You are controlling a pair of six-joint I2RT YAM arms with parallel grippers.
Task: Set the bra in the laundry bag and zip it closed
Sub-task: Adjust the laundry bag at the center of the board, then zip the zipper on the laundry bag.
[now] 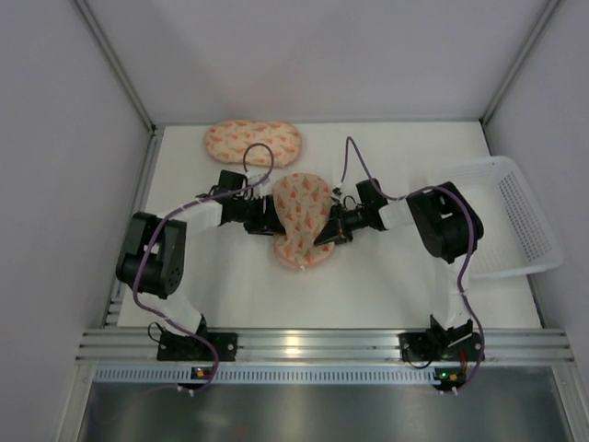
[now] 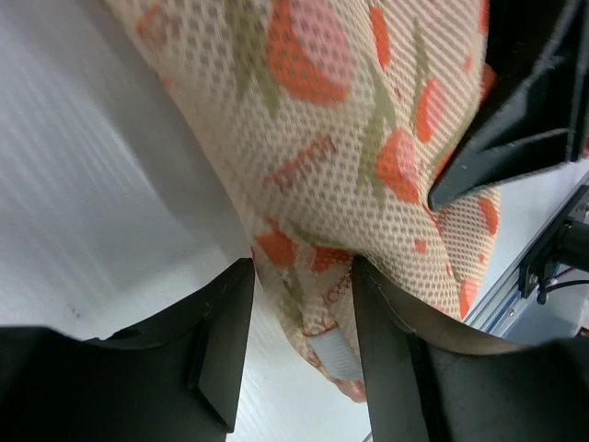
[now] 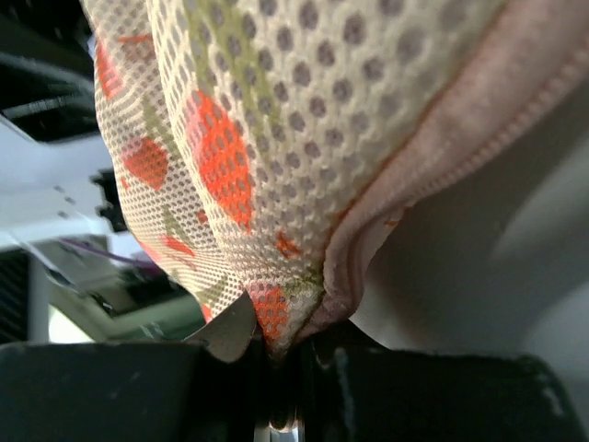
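The peach-pink padded mesh laundry bag with orange-red speckled print (image 1: pixel 301 212) is in the middle of the white table (image 1: pixel 386 285), between the two arms, and only the right claw holds it. The left gripper (image 2: pixel 302 285) has its two black fingers on both sides of a thick folded edge of the pouch; the fabric fills the gap and touches both, but the gripper is opening to let go of the bag. The right gripper (image 3: pixel 281 350) is pressed together on the thin rim of the opposite side, where the paler pink lining shows. The small red lacy bra is not visible in any view, so I cannot tell if it is inside. A second identical pouch (image 1: pixel 253 143) lies apart at the back, and a white plastic mesh basket (image 1: pixel 529 230) stands at the right. The step in hand seems to be letting go of the bag with the left claw while the right holds it. Next, one claw must keep the fabric tight while the other finds the zipper pull, which I cannot see here.
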